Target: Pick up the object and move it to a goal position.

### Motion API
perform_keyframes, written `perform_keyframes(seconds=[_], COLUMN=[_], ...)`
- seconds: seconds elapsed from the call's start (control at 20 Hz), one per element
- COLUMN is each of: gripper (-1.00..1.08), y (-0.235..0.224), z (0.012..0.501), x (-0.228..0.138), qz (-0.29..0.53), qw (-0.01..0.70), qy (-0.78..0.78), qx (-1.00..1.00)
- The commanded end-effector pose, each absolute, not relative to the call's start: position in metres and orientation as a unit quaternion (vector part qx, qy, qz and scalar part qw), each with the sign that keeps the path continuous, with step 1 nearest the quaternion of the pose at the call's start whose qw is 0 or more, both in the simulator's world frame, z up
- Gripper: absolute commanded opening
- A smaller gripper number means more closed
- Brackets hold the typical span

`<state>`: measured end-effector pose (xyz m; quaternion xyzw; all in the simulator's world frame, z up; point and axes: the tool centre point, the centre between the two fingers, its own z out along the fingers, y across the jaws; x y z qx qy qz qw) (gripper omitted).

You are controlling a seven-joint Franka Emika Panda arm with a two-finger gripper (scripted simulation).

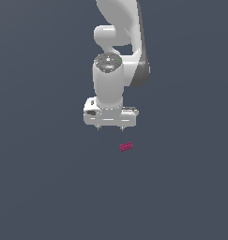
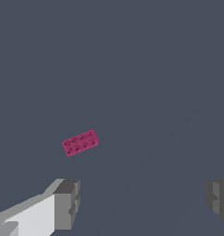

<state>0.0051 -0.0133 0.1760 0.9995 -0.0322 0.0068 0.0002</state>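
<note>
White robot gripper [image 2: 141, 203] held wide open, nothing gripped. Tiny pink studded brick [image 2: 80, 143] seen off-centre, tilted; could be knocked away if lowered unaligned.

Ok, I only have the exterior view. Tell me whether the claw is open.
Observer: Open. In the wrist view the fingers stand wide apart with nothing between them.
Operator: Give me the brick's top.
Observer: The pink brick shows a studded top, lying flat.
Operator: Say whether it's between the fingers.
Observer: No, it lies apart from them, outside the gap and nearer one finger.
</note>
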Motion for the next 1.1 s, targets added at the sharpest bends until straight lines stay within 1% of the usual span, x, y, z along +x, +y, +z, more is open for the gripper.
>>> perform_keyframes(seconds=[0.0, 0.45, 1.05], gripper=[1.0, 1.0, 1.0], y=[-0.013, -0.03, -0.027], z=[0.176, 0.172, 0.169], x=[0.005, 0.004, 0.004], qz=[0.007, 0.002, 0.002], qw=[0.0, -0.004, -0.004], qy=[-0.032, -0.046, -0.062], qx=[0.999, 0.999, 0.998])
